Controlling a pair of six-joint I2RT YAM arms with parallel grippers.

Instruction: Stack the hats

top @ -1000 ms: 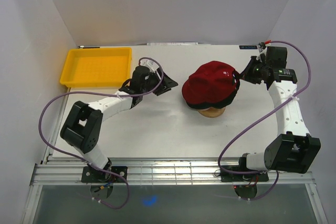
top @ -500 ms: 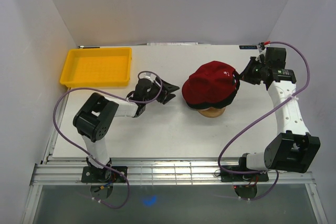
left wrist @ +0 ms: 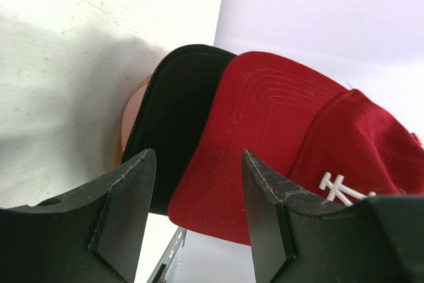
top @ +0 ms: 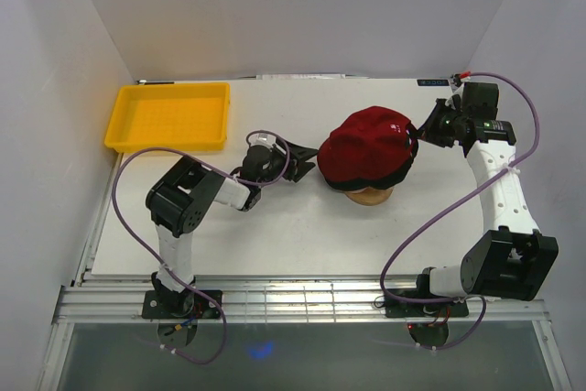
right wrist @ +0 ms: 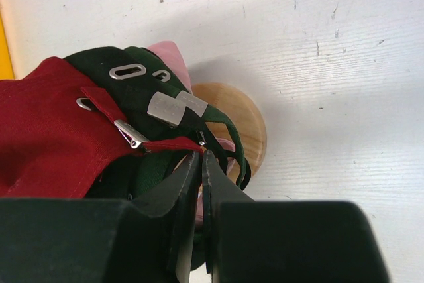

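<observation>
The red hat point(top: 366, 139) sits on top of the stack on the wooden stand point(top: 369, 196), with a black hat's edge point(top: 366, 180) showing under it. In the left wrist view the red brim point(left wrist: 265, 137) overlaps the black brim point(left wrist: 179, 117). My left gripper point(top: 308, 157) is open just left of the brims; nothing lies between its fingers point(left wrist: 197, 157). My right gripper point(top: 417, 135) is shut at the right side of the stack. Its tips point(right wrist: 202, 154) meet the end of the red strap point(right wrist: 165, 144), beside dark green straps point(right wrist: 225, 120). Whether the strap is pinched is unclear.
A yellow tray point(top: 174, 87) lies at the back left of the table. The stand's wooden base point(right wrist: 238, 117) shows under the straps, with some pink fabric point(right wrist: 169, 54) beneath the hats. White walls enclose the table on three sides.
The left arm has folded and carried its open gripper right, up to the hats' brims. The right arm and the hats have not moved.
</observation>
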